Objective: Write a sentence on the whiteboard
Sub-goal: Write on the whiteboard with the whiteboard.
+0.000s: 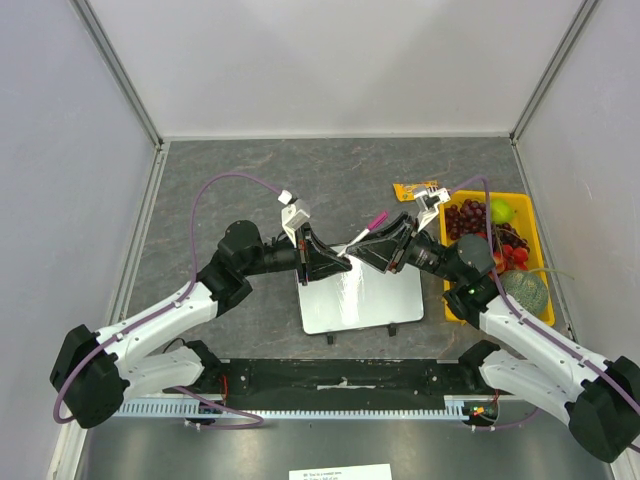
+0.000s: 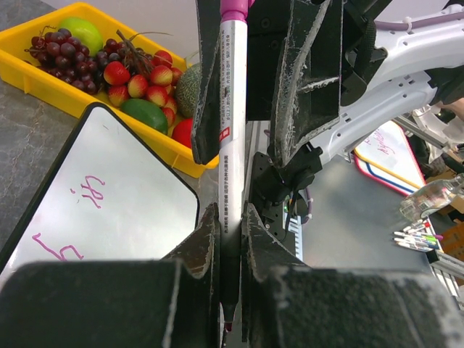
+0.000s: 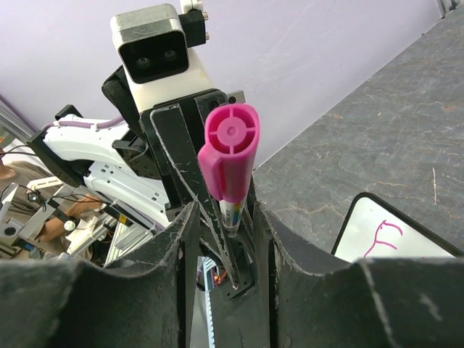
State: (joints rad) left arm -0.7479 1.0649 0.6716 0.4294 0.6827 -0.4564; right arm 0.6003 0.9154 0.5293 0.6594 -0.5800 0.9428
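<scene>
Jaws of the left gripper (image 1: 337,262) are clamping tight on the marker (image 1: 372,222), while those of the right gripper (image 1: 370,250) are standing partly apart around its upper barrel, not visibly gripping. Top view: both grippers are meeting tip to tip above the far edge of the whiteboard (image 1: 365,300), which is lying flat on the grey table (image 1: 230,180) between the two arms; glare is washing out its face. Marker's pink cap is pointing toward the back wall. Yellow tray (image 1: 536,232) of fruit is sitting just right of the board, an orange packet (image 1: 408,190) near the tray's far left corner. Left wrist view: left fingers (image 2: 206,239) are pinching the white barrel low down; right fingers (image 2: 304,72) are flanking it higher up, one close against the barrel, a gap showing on the other side. Whiteboard is lying to the left, carrying pink writing (image 2: 90,190) too partial to read, tray just beyond it. Right wrist view: pink cap is sticking up between the right fingers, space showing either side of the barrel; a board corner with a pink "F" is showing at lower right.
</scene>
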